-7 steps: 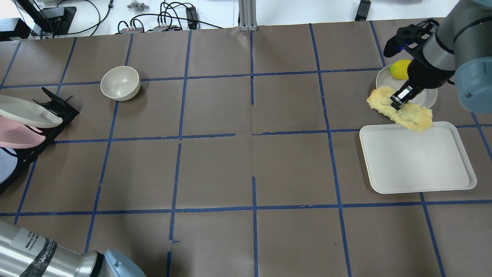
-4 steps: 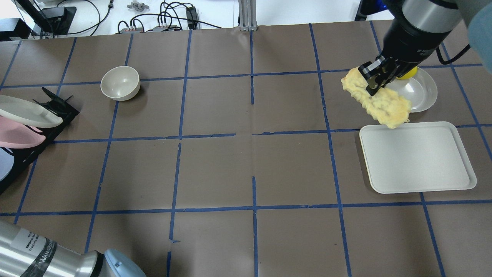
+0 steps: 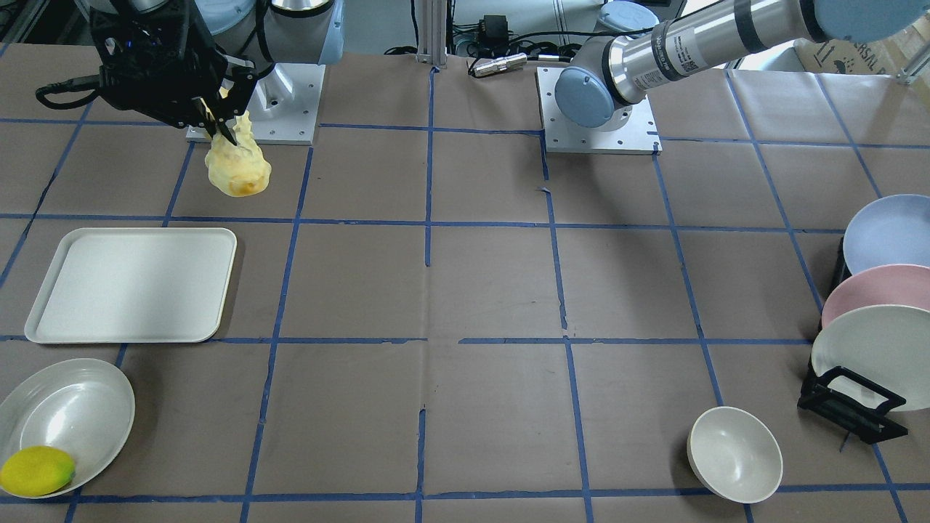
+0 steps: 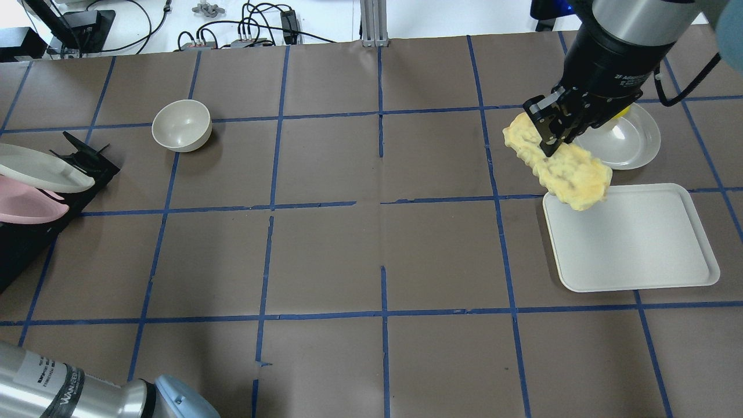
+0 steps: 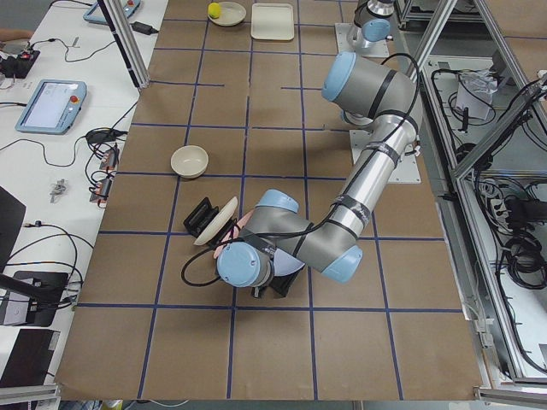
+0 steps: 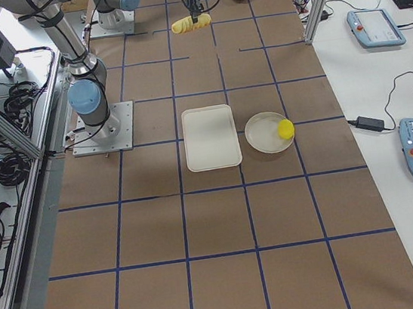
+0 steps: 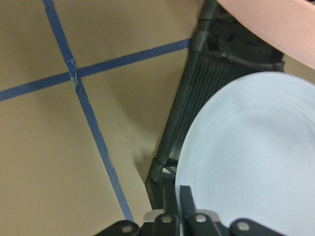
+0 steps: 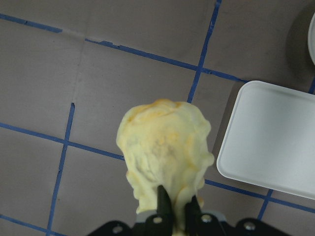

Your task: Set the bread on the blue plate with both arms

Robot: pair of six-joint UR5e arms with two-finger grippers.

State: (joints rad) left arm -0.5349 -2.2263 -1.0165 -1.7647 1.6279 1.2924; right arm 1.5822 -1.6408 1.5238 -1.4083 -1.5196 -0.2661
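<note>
My right gripper (image 4: 551,142) is shut on the middle of the bread (image 4: 566,168) and holds it in the air, above the table beside the white tray's far left corner. The pale yellow loaf hangs down from the jaws in the front view (image 3: 236,167) and the right wrist view (image 8: 165,147). The blue plate (image 3: 886,232) stands at the end of the black rack. In the left wrist view my left gripper (image 7: 178,199) has its fingers close together on the blue plate's (image 7: 251,157) rim.
A white tray (image 4: 630,238) lies at the right. A white plate (image 4: 630,142) with a lemon (image 3: 36,471) sits behind it. A cream bowl (image 4: 181,125) sits far left. The rack (image 4: 87,159) also holds a pink plate (image 4: 23,206) and a white plate (image 4: 40,168).
My right gripper has lifted the bread off the white plate and carried it left. The blue plate's edge no longer shows at the overhead view's left edge.
</note>
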